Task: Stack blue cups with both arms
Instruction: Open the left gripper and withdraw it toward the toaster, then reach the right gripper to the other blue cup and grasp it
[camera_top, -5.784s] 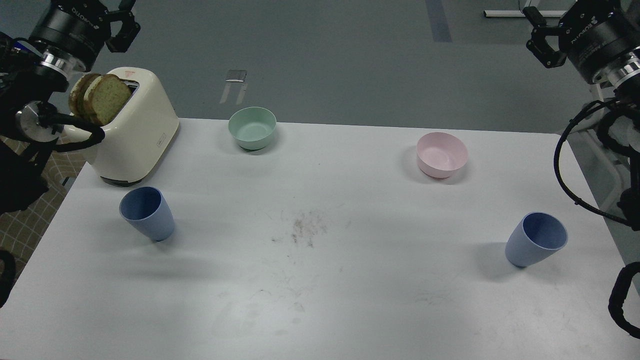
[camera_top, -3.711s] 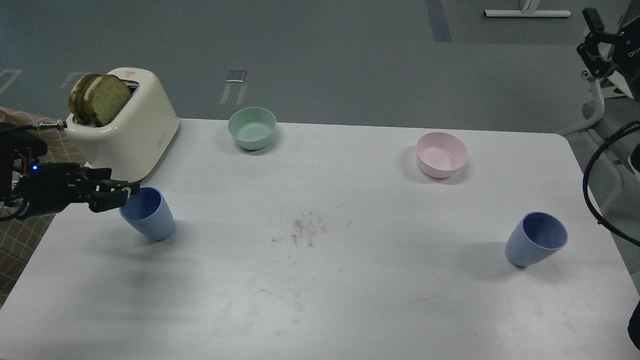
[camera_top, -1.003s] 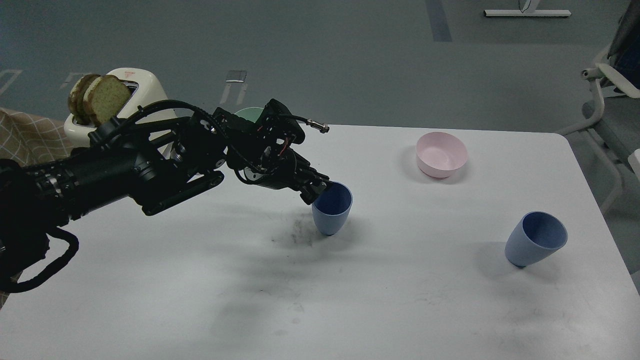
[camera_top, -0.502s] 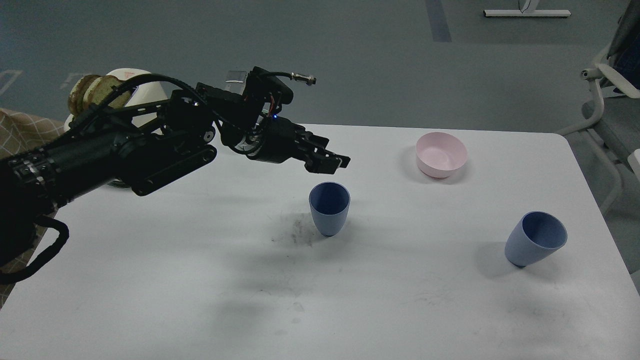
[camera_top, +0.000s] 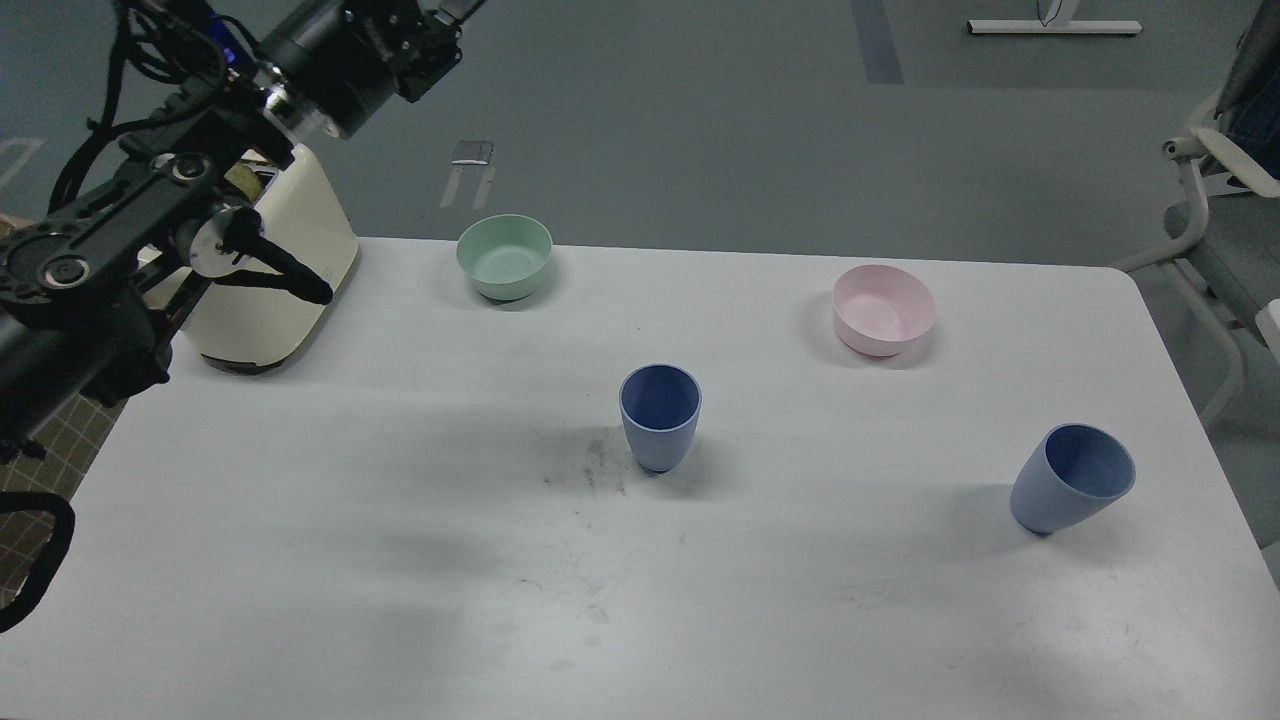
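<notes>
One blue cup (camera_top: 659, 415) stands mid-table (camera_top: 300, 520), the other blue cup (camera_top: 1072, 477) well right of it. My left gripper (camera_top: 455, 8) is cut off above the toaster (camera_top: 280, 270), so can't tell its grip.

centre blue cup (camera_top: 659, 416) upright | right blue cup (camera_top: 1072, 478) apart | jaws perhaps cropped
</notes>
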